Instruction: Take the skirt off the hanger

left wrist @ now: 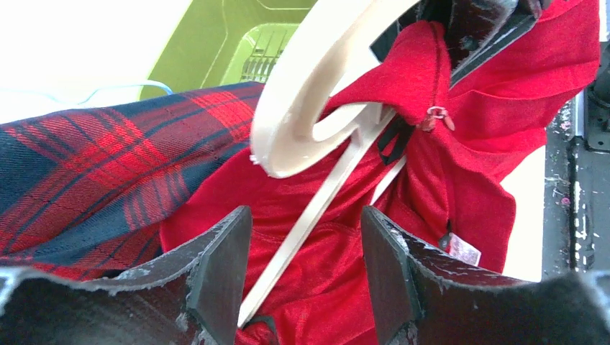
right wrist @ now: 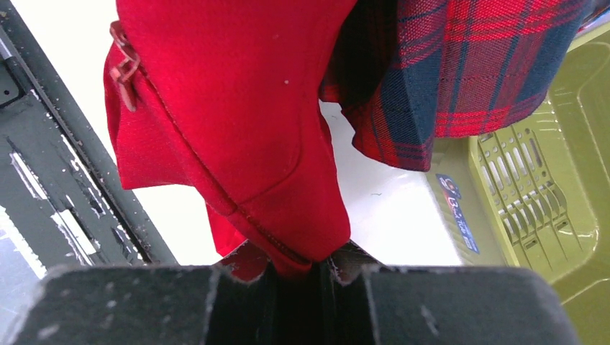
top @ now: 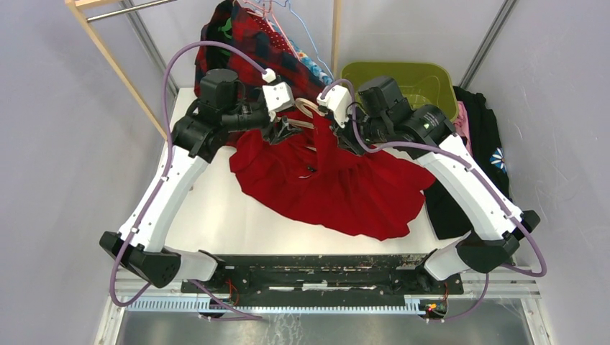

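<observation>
The white table (top: pixel 216 215) carries the red skirt (top: pixel 338 187), spread in a wide fan across the middle. Its waist is bunched up at the back between the two arms. Behind it a plaid garment (top: pixel 237 36) hangs from wire hangers (top: pixel 288 14) and drapes down onto the skirt's waist, crowding the left arm. A green bin (top: pixel 410 79) stands at the back right, and a heap of black clothes (top: pixel 489 136) lies along the right edge under the right arm. A wooden rack (top: pixel 108 57) rises at the back left.

The pale hanger (left wrist: pixel 309 93) is tilted, and the skirt's waist (left wrist: pixel 460 180) is caught on one end of it. The zip pull (left wrist: pixel 436 115) sits just below that end.

The left gripper (left wrist: pixel 306 237) has its jaws apart, the hanger's thin bar passing between them with a gap on both sides. The right gripper (right wrist: pixel 302 262) is clamped on a fold of the skirt (right wrist: pixel 237 108), which rises taut from its jaws. The plaid (right wrist: pixel 460 65) and the bin (right wrist: pixel 547 180) lie just beyond.
</observation>
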Action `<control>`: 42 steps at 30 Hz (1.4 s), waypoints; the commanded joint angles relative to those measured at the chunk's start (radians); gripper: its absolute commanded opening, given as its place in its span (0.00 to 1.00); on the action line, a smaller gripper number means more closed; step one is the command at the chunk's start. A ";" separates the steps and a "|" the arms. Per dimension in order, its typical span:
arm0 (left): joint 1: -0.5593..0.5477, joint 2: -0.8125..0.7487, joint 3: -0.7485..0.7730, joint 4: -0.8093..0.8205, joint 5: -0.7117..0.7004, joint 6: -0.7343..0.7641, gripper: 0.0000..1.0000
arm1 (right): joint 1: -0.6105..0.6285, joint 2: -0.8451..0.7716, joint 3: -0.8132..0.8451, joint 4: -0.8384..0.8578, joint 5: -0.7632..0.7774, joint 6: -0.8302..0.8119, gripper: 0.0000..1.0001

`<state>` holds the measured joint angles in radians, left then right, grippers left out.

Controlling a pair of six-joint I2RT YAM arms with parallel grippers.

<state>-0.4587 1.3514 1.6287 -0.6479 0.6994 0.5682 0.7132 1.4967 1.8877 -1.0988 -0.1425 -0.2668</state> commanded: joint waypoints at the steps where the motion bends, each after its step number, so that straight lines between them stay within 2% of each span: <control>1: 0.021 0.008 -0.021 0.118 0.067 -0.018 0.64 | 0.003 -0.071 0.043 0.087 -0.055 -0.006 0.01; 10: 0.063 0.080 -0.123 0.296 0.210 -0.082 0.64 | 0.002 -0.101 0.088 0.036 -0.126 0.000 0.01; 18: 0.083 0.094 -0.167 0.373 0.319 -0.164 0.63 | 0.002 -0.139 0.115 0.014 -0.092 -0.028 0.01; 20: 0.084 0.097 -0.188 0.460 0.388 -0.250 0.62 | 0.002 -0.134 0.116 0.017 -0.095 -0.032 0.01; 22: 0.077 0.098 -0.237 0.655 0.473 -0.430 0.61 | 0.002 -0.124 0.113 0.021 -0.095 -0.035 0.01; 24: 0.055 0.102 -0.274 0.846 0.516 -0.601 0.56 | 0.003 -0.116 0.113 0.026 -0.090 -0.037 0.01; 25: 0.039 0.104 -0.278 0.855 0.518 -0.635 0.52 | 0.003 -0.114 0.113 0.028 -0.087 -0.038 0.01; 28: -0.010 0.101 -0.276 0.749 0.502 -0.587 0.39 | 0.002 -0.105 0.117 0.039 -0.070 -0.048 0.01; 30: -0.036 0.097 -0.275 0.665 0.496 -0.533 0.26 | 0.003 -0.096 0.120 0.040 -0.068 -0.049 0.01; 33: -0.067 0.104 -0.267 0.604 0.494 -0.528 0.04 | 0.003 -0.084 0.122 0.046 -0.070 -0.047 0.01; 38: -0.115 0.138 -0.186 0.531 0.526 -0.538 0.03 | 0.002 -0.060 0.127 0.065 -0.067 -0.048 0.01; 42: -0.142 0.147 -0.088 0.325 0.439 -0.464 0.03 | 0.002 -0.036 0.128 0.077 -0.032 -0.066 0.01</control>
<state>-0.4885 1.5063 1.4155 -0.1642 1.0992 0.1078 0.6971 1.4086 1.9671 -1.3598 -0.1211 -0.3012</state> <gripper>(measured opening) 0.511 0.182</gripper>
